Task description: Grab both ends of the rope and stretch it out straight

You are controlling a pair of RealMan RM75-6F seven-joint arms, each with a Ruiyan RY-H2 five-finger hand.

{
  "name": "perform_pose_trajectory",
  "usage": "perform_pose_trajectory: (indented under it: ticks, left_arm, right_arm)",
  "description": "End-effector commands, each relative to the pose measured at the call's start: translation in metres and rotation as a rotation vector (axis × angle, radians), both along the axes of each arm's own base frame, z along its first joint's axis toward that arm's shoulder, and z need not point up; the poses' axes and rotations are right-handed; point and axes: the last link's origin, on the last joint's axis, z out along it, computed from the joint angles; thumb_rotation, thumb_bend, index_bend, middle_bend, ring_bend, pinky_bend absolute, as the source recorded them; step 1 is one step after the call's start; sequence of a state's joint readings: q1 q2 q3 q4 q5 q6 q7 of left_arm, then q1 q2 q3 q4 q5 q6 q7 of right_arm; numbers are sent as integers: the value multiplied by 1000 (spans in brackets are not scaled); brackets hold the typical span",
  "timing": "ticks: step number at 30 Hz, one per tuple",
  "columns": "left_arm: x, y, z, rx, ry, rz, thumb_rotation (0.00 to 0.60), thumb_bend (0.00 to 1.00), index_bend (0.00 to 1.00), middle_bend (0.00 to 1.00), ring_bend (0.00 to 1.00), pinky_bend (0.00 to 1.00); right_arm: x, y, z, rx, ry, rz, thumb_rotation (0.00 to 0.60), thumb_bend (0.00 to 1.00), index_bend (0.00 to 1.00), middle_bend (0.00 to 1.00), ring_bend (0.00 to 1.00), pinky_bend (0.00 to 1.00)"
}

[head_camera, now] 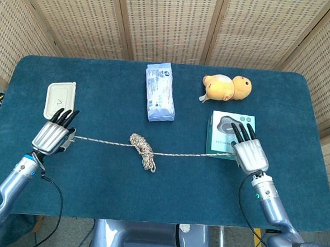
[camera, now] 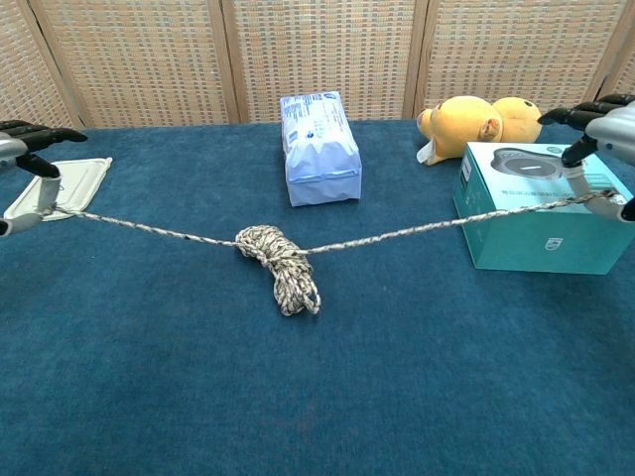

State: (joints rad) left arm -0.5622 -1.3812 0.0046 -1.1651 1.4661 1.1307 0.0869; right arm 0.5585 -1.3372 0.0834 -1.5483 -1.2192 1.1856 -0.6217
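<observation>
A speckled beige rope (head_camera: 174,155) (camera: 397,234) runs nearly straight across the blue table, with a small tangled bundle (head_camera: 143,151) (camera: 280,266) lying at its middle. My left hand (head_camera: 53,136) (camera: 22,159) pinches the rope's left end near the white lid. My right hand (head_camera: 249,153) (camera: 603,134) pinches the right end in front of the teal box. Both strands rise off the cloth toward the hands; the bundle rests on the table.
A white lid lies by the left hand. A teal box (head_camera: 227,134) (camera: 541,208) stands against the right hand. A blue tissue pack (head_camera: 159,92) (camera: 319,146) and a yellow plush toy (head_camera: 226,87) (camera: 480,121) sit farther back.
</observation>
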Motion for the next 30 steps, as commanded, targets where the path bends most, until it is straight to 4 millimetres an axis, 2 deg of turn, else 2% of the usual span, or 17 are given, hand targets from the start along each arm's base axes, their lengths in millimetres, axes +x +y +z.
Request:
perform_pose_trajectory:
  ticks: [1,2,3,4,5,6,8,12,14,18,20,23,30]
  left_arm:
    - [-15,-5,6,8,-1,18,600,491,642,0,0,0]
    - [-17,-5,5,5,-6,22,600,470,600,0,0,0]
    - [-19,-7,4,-6,-18,31,600,371,444,0,0,0]
    - [-20,-8,3,-19,-29,36,600,275,313,0,0,0]
    - [-20,-9,3,-31,-48,39,600,129,129,0,0,0]
    - [-18,-10,4,-36,-77,40,600,27,14,0,0,0]
    - [-14,-12,10,-30,-133,29,600,0,0,0,0,0]
    - [-9,-15,29,14,-230,28,600,0,0,0,0,0]
    - [-6,-21,45,59,-302,46,600,0,0,0,0,0]
    - [-2,-40,71,140,-392,99,600,0,0,0,0,0]
    - [-1,-57,81,171,-434,134,600,0,0,0,0,0]
    - [-2,-83,90,185,-466,168,600,0,0,0,0,0]
    - [-17,-122,89,205,-359,204,600,0,0,0,0,0]
  right_arm:
    - [-4,3,4,-5,1,-8,600,463,642,11,0,0]
    - [-7,4,5,-5,-1,-13,600,454,606,9,0,0]
    - [-10,6,5,-1,2,-21,600,430,543,7,0,0]
    - [-11,7,5,2,0,-29,600,341,389,3,0,0]
    - [-12,9,5,5,-8,-38,600,206,207,0,0,0]
    - [-10,10,6,7,-32,-39,600,83,69,0,0,0]
    - [-6,13,8,3,-93,-23,600,0,0,0,0,0]
    - [-3,21,17,-6,-193,9,600,0,0,0,0,0]
    - [-1,28,24,-26,-245,29,600,0,0,0,0,0]
    - [-3,41,36,-68,-326,48,600,0,0,0,0,0]
    - [-5,49,42,-85,-370,51,600,0,0,0,0,0]
    - [-7,60,45,-111,-416,76,600,0,0,0,0,0]
    - [-14,79,43,-145,-363,123,600,0,0,0,0,0]
